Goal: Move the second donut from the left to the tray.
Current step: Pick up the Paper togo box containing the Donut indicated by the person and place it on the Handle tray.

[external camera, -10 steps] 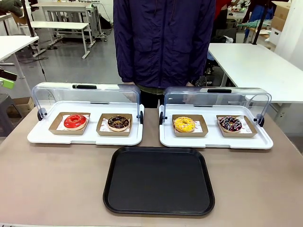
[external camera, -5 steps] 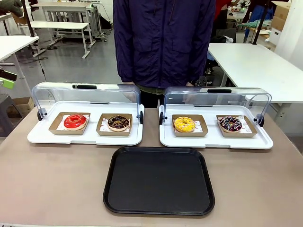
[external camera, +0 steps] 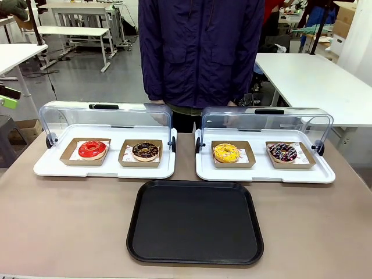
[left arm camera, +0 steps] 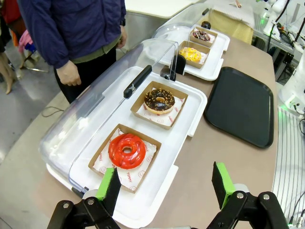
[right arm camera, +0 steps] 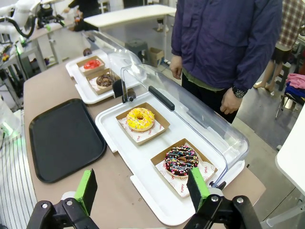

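The chocolate donut with tan sprinkles rests in its brown cardboard square, second from the left, on the left white display tray. The black tray lies bare at the table's near middle. My left gripper is open, held high out to the left of the left display tray, well away from the red donut. My right gripper is open high out to the right of the right display tray.
A red-glazed donut shares the left display tray. A yellow donut and a pink-and-white sprinkled dark donut sit on the right display tray. Both clear lids are raised. A person stands at the far edge.
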{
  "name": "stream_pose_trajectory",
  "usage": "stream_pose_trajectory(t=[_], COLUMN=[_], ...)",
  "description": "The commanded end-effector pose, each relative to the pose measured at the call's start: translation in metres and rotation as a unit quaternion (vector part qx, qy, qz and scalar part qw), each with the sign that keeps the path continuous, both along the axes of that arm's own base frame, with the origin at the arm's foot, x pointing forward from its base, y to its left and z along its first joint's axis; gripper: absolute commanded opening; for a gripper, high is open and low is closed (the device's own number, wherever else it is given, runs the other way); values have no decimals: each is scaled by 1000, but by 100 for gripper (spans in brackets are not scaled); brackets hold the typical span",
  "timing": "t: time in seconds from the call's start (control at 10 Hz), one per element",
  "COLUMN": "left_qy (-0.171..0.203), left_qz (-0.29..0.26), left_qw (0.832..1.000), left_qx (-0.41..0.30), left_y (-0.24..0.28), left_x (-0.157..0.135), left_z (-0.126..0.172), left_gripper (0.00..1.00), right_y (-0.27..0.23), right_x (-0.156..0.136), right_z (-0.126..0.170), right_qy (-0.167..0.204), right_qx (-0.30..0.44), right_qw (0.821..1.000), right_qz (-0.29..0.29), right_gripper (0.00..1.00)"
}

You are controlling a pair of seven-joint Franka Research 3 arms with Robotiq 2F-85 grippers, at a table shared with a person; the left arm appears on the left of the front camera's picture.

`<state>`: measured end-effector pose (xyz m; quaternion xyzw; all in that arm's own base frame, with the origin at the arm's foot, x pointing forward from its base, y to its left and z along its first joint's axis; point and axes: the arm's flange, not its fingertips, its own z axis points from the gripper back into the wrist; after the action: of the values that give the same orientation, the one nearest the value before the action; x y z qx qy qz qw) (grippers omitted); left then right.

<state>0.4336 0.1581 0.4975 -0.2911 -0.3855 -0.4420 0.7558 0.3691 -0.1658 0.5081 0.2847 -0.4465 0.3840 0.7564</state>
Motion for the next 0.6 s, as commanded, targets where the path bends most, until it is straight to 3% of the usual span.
stream_pose_trajectory(t=[0.0, 0.5], left_qy=[-6, -6], left_qz=[-3, -3], left_qw=[1000, 1000], left_qx=[-9, -9], left_y=[0, 0], left_x=[1, 1], left_z=[1, 1], left_gripper=[100, 100], right_y=[-1, -1], right_x=[5, 5], right_z=[2, 2], right_qy=[-17, -17], right_qx=[4, 4], right_qw=[1000, 1000], right_qz=[4, 4], right_gripper=[100, 100])
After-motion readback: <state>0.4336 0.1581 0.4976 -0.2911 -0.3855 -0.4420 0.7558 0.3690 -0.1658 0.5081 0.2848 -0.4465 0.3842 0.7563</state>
